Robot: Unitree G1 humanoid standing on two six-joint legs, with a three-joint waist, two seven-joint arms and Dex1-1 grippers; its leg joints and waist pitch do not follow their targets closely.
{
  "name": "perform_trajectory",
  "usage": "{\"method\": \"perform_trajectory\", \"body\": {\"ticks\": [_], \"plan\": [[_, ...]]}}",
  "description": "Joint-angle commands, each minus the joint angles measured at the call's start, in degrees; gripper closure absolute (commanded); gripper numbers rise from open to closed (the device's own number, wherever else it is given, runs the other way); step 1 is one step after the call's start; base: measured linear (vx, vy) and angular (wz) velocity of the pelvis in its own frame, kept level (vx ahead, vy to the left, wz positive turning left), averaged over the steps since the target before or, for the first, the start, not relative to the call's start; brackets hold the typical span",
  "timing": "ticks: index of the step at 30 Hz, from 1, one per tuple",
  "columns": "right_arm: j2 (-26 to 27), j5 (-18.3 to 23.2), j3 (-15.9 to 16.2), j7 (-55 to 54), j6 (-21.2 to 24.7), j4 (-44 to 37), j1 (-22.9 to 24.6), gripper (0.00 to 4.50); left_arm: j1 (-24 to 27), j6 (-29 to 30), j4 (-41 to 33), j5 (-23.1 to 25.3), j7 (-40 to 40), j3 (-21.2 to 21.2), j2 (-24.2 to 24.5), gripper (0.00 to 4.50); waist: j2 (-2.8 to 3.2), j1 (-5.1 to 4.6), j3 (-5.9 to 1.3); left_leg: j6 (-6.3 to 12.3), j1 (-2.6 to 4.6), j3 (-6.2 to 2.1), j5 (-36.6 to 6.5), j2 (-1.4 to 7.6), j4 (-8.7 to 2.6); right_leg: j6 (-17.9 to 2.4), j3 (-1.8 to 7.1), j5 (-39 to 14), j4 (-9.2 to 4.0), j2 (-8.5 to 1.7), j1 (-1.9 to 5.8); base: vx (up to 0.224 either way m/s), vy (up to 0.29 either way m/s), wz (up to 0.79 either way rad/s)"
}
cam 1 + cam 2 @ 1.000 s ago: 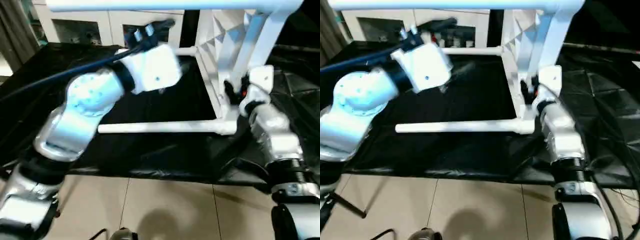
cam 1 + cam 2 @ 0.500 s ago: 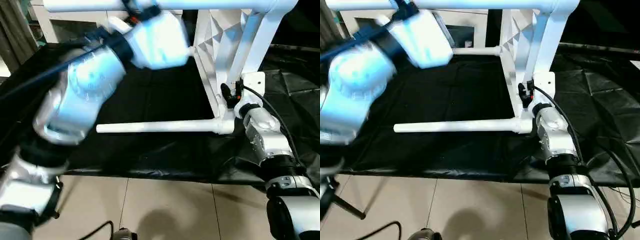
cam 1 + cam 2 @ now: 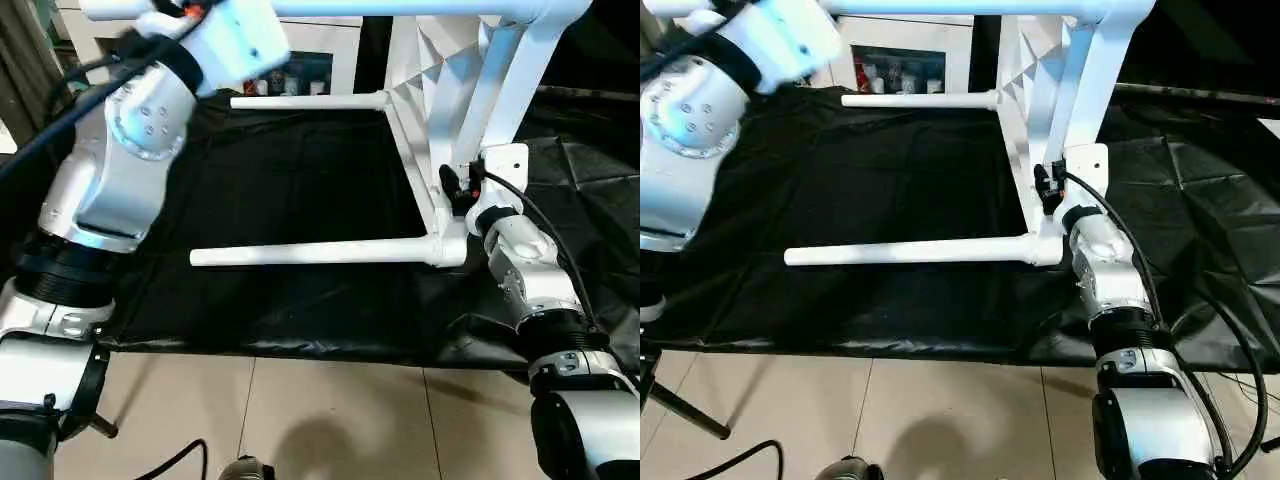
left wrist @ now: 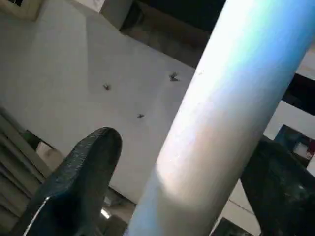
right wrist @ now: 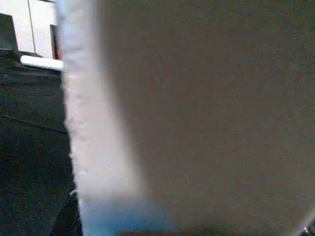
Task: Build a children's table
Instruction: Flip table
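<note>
With its black fingers spread on both sides of the long white tapered tube leg, the left gripper should close squarely, while the right gripper steadies the white ribbed plastic tabletop, standing on edge on the black sheet; its grip I cannot tell.

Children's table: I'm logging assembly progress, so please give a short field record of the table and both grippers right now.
tabletop: white plastic ribbed tabletop, standing on edge on the black sheet
legs seated: three white tapered tube legs in view, pointing sideways: near leg, far leg, top leg
left gripper: raised, open, straddling the top leg; one finger is clear of it
right gripper: at the tabletop's lower corner, above the near leg's socket; grip unclear
</note>
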Motion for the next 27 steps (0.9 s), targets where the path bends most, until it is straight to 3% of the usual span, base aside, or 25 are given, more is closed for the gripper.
{"method": "perform_trajectory", "body": {"ticks": [1,4,6,8,11,13,18,22,24,27], "plan": [[-0.33,-1.11,0.59,1.27,-2.23,-0.3,-2.79,2.5,-0.43,0.64,-1.02,-1.07,-0.07,0.79,-0.99,0.79,0.11,0.31,-4.43,-1.59,2.31,-1.53,-9.57,2.35,-3.84,-13.49,1.15,-0.32,-3.59,-3.58,2.05,0.0,0.0,0.0],[-0.93,-1.2,0.51,1.43,-2.55,-0.26,-3.61,2.5,0.47,1.47,-3.93,-3.15,-0.68,1.5,-3.53,0.93,0.23,0.34,-4.47,-1.54,2.26,-1.57,-9.46,2.38,-3.8,-13.79,1.12,-0.01,-3.61,-3.69,2.14,0.0,0.0,0.0],[-1.41,-1.38,0.54,1.55,-2.61,-0.35,-4.14,2.5,1.52,2.41,-6.06,-3.76,-1.17,1.17,-4.84,1.21,0.07,0.35,-4.5,-0.97,2.11,-1.54,-8.42,2.41,-3.73,-13.99,1.11,1.59,-3.42,-3.69,2.3,0.0,0.0,0.0],[-2.05,-1.55,0.59,1.87,-2.69,-0.45,-4.78,2.5,2.93,3.42,-7.84,-4.14,-1.58,0.84,-5.97,1.21,0.01,0.4,-4.55,0.12,2.01,-1.47,-7.53,2.29,-3.53,-13.95,1.12,2.26,-3.44,-3.58,2.3,0.0,0.0,0.0],[-2.53,-1.63,0.63,2.23,-2.75,-0.53,-5.25,2.5,3.81,4.43,-8.35,-4.65,-1.95,1.12,-6.55,1.58,0.06,0.44,-4.55,1.04,1.92,-1.42,-6.22,2.31,-3.37,-14.22,1.14,2.92,-3.39,-3.56,2.29,0.0,0.0,0.0],[-2.86,-1.71,0.68,2.62,-2.93,-0.35,-5.62,2.5,4.27,5.04,-8.18,-4.55,-2.14,1.44,-6.44,1.62,-0.14,0.39,-4.52,1.24,1.97,-1.35,-6.47,2.28,-3.37,-14.22,1.09,2.06,-3.45,-3.44,2.28,0.0,0.0,0.0],[-3.3,-2.16,1.13,3.36,-3.18,-0.76,-5.74,2.5,4.38,6.21,-7.23,-3.46,-1.93,2.85,-5.18,1.75,0.04,0.39,-4.48,1.75,1.86,-1.37,-5.62,2.29,-3.3,-14.19,1.14,1.74,-3.39,-3.48,2.23,0.0,0.0,0.0],[-4.14,-2.89,1.44,3.71,-3.51,-1.04,-6.47,2.5,4.28,7.56,-6.94,-3.46,-1.02,4.92,-4.95,1.89,0.03,0.35,-4.47,1.83,1.84,-1.32,-5.64,2.24,-3.27,-14.35,1.14,1.91,-3.39,-3.43,2.19,0.0,0.0,0.0],[-6.08,-4.01,1.89,4.45,-4.19,-0.97,-8.52,2.5,3.99,9.06,-6.48,-5.65,0.29,7.78,-6.13,1.92,-0.29,0.22,-4.55,1.96,1.74,-1.24,-5.03,2.1,-3.17,-14.59,1.1,2.29,-3.27,-3.35,2.43,0.0,0.0,0.0],[-7.82,-4.95,2.23,4.84,-4.87,-0.61,-10.46,2.5,3.78,9.33,-6.14,-6.33,0.92,9.07,-6.25,1.93,-0.25,0.5,-4.79,3.71,1.55,-1.08,-2.38,1.93,-2.68,-15.11,1.11,5.4,-2.9,-3.31,2.38,0.0,0.0,0.0]]}}
